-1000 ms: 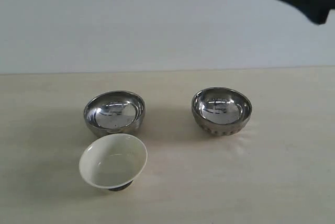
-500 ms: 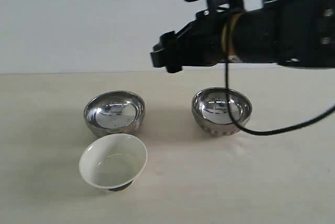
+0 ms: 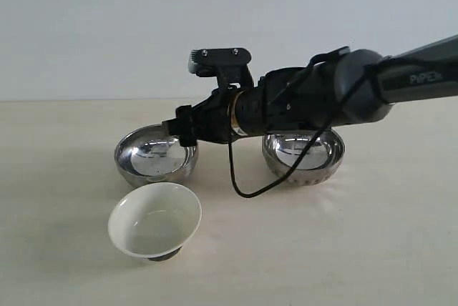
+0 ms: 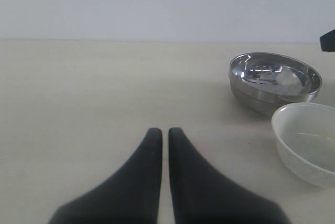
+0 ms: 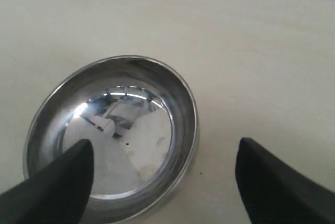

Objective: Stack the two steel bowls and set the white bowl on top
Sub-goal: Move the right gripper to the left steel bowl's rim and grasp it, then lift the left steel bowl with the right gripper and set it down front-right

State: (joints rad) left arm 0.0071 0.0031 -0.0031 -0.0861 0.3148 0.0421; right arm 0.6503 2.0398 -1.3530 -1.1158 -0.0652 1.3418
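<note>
From the exterior view, the right arm [image 3: 343, 95] reaches across the middle. It brings the right hand [image 3: 180, 133] over the far rim of the left steel bowl [image 3: 156, 156], which stands on the pale surface [image 3: 372, 249]. That view does not show how the fingers stand. The right wrist view does: they are spread wide, one above the inside of this smooth bowl and the other out past its rim, touching nothing.

The right steel bowl [image 3: 304, 170], ribbed low on its outside, sits well apart from the left one and is partly hidden behind the arm. The white bowl [image 3: 154, 220] stands just in front of the left steel bowl, nearly touching it.

The left hand [image 4: 164, 140] appears only in its own wrist view. Its fingers are pressed almost together and hold nothing, well above bare surface, with the smooth steel bowl and the white bowl off to one side.
</note>
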